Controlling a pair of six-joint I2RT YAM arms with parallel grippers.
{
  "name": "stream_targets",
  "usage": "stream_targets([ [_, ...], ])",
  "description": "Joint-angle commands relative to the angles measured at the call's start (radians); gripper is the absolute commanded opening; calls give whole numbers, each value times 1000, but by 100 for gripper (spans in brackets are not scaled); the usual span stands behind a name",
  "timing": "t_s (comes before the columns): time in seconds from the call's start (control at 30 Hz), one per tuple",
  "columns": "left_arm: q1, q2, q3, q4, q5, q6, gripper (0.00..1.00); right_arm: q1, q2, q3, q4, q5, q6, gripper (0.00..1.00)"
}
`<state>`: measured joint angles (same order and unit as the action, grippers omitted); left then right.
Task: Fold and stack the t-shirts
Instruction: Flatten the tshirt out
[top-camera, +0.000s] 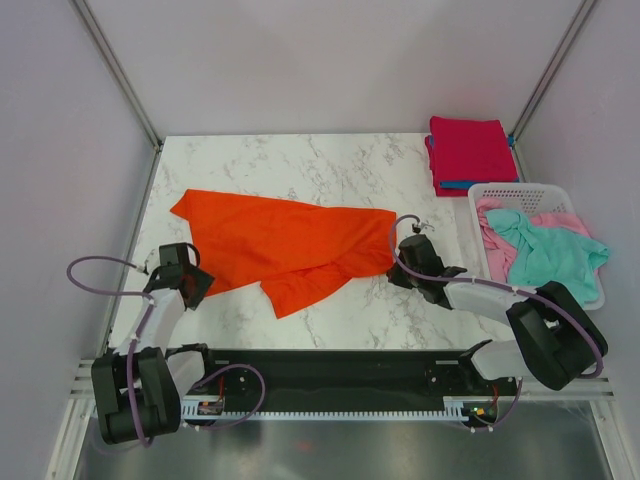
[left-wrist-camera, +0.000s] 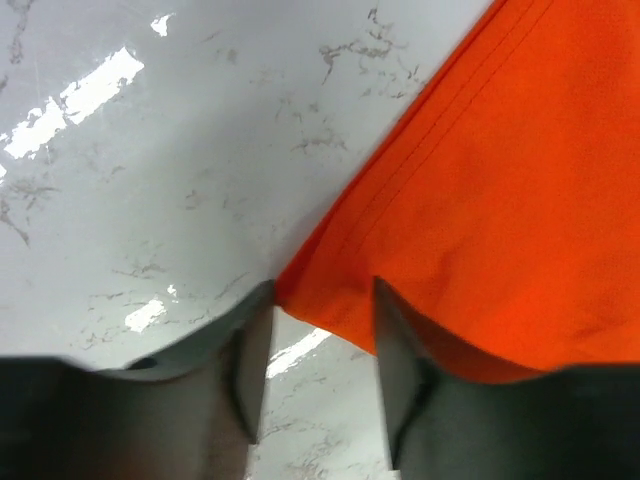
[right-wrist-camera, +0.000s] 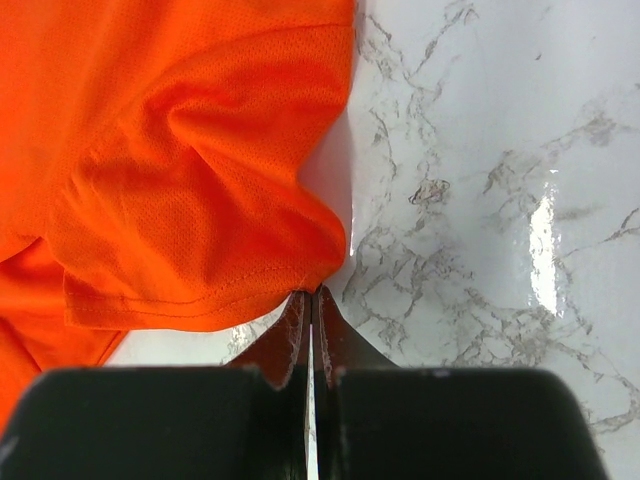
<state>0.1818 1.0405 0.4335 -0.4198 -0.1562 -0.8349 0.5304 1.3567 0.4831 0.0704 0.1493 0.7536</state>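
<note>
Your right gripper (right-wrist-camera: 312, 305) is clenched on the sleeve hem of the orange-red t-shirt (top-camera: 290, 245), its fingertips pressed together. Your left gripper (left-wrist-camera: 325, 295) is released, with its fingers apart at the shirt's near left corner and the hem lying between them. You see that shirt spread out and rumpled on the marble table (top-camera: 330, 160), left of the white basket (top-camera: 520, 190). Inside the basket lie a crumpled teal t-shirt (top-camera: 545, 250) and a pink t-shirt (top-camera: 565, 220). Just behind the basket, a folded magenta t-shirt (top-camera: 468, 150) rests on a blue t-shirt (top-camera: 455, 184).
</note>
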Motion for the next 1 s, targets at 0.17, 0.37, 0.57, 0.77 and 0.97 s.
stream_targets([
  [0.17,1,27,-39,95,-5,-18,8,-12,1,-3,43,-25,-11,0],
  [0.37,1,-83,11,44,105,20,2,-12,-24,-12,52,-22,-16,0],
  [0.57,1,-325,246,-123,174,166,2,-4,-217,35,-150,5,-68,0],
  [0.77,1,-441,477,-249,237,298,2,5,-540,304,-458,47,-108,0],
  [0.97,-1,-471,649,-298,258,280,2,8,-666,613,-615,18,-142,0],
])
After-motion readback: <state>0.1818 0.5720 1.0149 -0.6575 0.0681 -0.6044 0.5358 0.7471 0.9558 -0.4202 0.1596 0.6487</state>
